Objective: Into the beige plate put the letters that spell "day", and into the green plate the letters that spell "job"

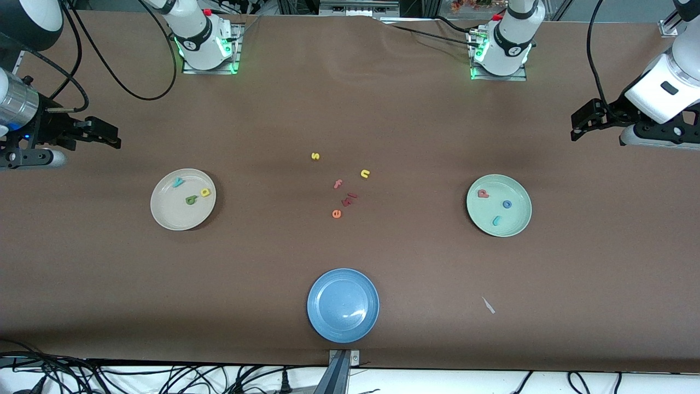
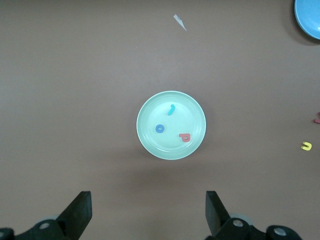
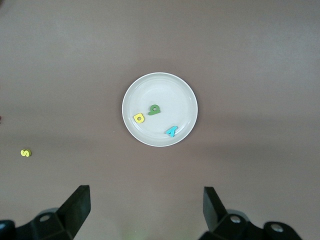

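Note:
The beige plate (image 1: 175, 216) (image 3: 175, 95) holds the "day" letters: a yellow one (image 1: 205, 192) (image 3: 139, 118), a dark green one (image 1: 191, 200) (image 3: 154, 109) and a teal y (image 1: 178, 181) (image 3: 171, 131). In the green plate (image 1: 517, 219) (image 2: 187, 110) lie the "job" letters: a salmon-pink b (image 1: 483, 192) (image 2: 184, 137), a blue o (image 1: 507, 204) (image 2: 160, 128) and a teal j (image 1: 496, 220) (image 2: 171, 109). My right gripper (image 1: 106, 135) (image 3: 146, 210) hangs open and empty over bare table at the right arm's end. My left gripper (image 1: 582, 123) (image 2: 148, 212) hangs open and empty at the left arm's end.
Loose letters lie mid-table: a yellow s (image 1: 315, 156), a yellow n (image 1: 365, 173), a pink f (image 1: 338, 184), dark red pieces (image 1: 350, 198) and an orange e (image 1: 336, 213). A blue plate (image 1: 322, 323) sits nearest the front camera. A white scrap (image 1: 488, 305) lies beside it.

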`<act>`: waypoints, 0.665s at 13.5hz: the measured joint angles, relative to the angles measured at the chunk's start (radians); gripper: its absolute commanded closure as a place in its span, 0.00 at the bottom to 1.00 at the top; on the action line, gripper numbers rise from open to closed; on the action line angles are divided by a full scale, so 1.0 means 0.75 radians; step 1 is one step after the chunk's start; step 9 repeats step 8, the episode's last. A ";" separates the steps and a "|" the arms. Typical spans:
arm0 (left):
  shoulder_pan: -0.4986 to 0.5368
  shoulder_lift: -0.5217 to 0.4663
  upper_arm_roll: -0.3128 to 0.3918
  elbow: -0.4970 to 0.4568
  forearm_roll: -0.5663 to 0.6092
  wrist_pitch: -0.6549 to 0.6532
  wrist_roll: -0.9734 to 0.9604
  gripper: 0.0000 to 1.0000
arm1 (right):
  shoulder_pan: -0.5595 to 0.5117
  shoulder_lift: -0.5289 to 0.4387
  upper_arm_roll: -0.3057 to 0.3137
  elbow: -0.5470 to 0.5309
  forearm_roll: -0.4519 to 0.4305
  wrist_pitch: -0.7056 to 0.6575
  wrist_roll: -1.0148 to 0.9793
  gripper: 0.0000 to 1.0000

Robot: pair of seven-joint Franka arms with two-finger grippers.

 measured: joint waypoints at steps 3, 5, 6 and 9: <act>0.000 0.024 0.006 0.030 0.000 -0.027 -0.004 0.00 | 0.000 0.000 0.000 0.000 0.000 0.000 0.000 0.00; 0.000 0.031 0.008 0.035 0.000 -0.030 -0.004 0.00 | 0.000 0.000 0.000 0.000 0.000 0.000 0.000 0.00; 0.000 0.032 0.007 0.037 0.000 -0.032 -0.004 0.00 | 0.000 0.000 0.000 0.000 0.000 0.000 0.000 0.00; -0.003 0.033 0.007 0.039 0.000 -0.034 -0.005 0.00 | 0.000 0.000 0.000 0.000 0.000 0.000 0.000 0.00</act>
